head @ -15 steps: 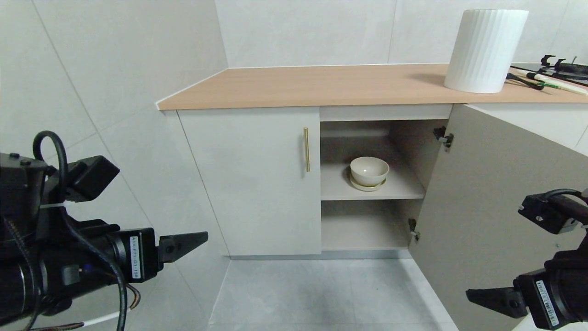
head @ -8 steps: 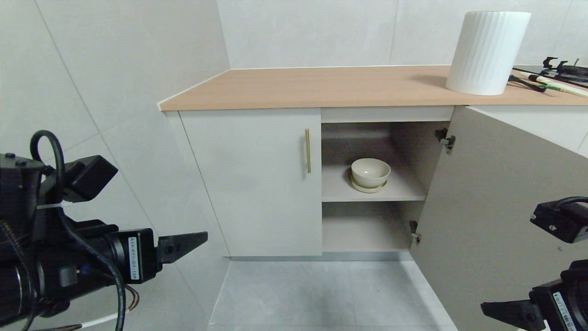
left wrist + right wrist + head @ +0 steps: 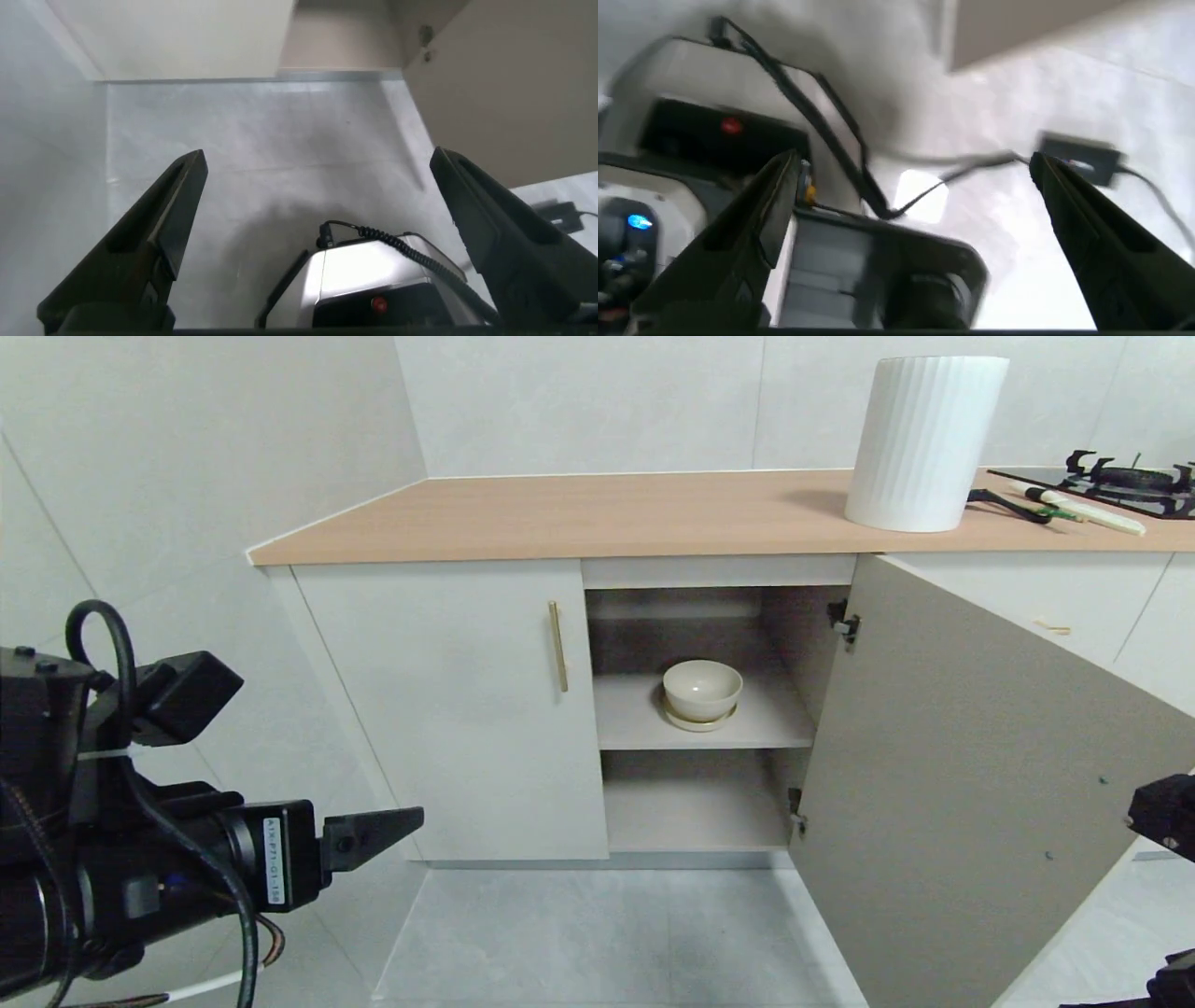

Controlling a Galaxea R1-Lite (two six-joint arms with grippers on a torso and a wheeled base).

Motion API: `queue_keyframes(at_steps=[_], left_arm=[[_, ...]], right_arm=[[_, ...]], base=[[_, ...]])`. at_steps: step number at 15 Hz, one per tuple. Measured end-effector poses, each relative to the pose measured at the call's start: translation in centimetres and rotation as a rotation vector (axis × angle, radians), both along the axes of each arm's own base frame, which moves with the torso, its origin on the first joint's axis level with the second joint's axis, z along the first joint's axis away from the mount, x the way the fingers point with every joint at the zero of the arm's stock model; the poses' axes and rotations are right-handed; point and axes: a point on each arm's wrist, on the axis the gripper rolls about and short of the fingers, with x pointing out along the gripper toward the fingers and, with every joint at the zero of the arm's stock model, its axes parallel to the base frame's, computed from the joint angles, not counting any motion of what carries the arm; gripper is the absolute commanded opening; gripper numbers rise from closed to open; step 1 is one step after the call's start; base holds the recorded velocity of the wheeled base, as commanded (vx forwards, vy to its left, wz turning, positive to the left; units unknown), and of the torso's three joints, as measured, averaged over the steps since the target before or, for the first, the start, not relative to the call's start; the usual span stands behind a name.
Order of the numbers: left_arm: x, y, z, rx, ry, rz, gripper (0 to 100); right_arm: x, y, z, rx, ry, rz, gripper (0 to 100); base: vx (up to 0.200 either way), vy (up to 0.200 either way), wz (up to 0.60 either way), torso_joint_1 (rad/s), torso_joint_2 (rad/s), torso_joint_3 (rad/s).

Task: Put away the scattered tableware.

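The cream bowl (image 3: 702,689) sits on a matching saucer (image 3: 693,721) on the upper shelf (image 3: 635,723) of the cabinet. Its right door (image 3: 952,775) stands wide open — the left door (image 3: 448,709) is shut. The left tool (image 3: 316,168) hangs low over the floor, fingers spread and empty; the right tool (image 3: 913,163) is likewise spread, holding nothing. A white ribbed cylinder (image 3: 924,443) stands on the countertop (image 3: 579,513).

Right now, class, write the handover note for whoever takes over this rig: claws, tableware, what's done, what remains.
Left claw: open, empty, held low. Right claw: open, empty.
Bowl sits on a saucer on the cabinet's upper shelf; right door stands open.
Done: bowl and saucer stored.
To do: perhaps the utensils on the countertop by the stove; then shut the door.
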Motion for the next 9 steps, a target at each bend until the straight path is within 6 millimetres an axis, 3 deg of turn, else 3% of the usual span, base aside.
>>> queue_keyframes(at_steps=[2, 9], left_arm=[[0.0, 0.0, 0.0, 0.0, 0.001, 0.001, 100], [-0.1, 0.0, -0.2, 0.004, 0.006, -0.002, 100]], right_arm=[[-0.1, -0.5, 0.2, -0.018, -0.008, -0.022, 100], [1.4, -3.4, 1.0, -0.09, -0.068, -0.207, 100]], base=[[0.0, -0.2, 0.0, 0.002, 0.0, 0.002], [0.0, 0.0, 0.0, 0.0, 0.0, 0.0]])
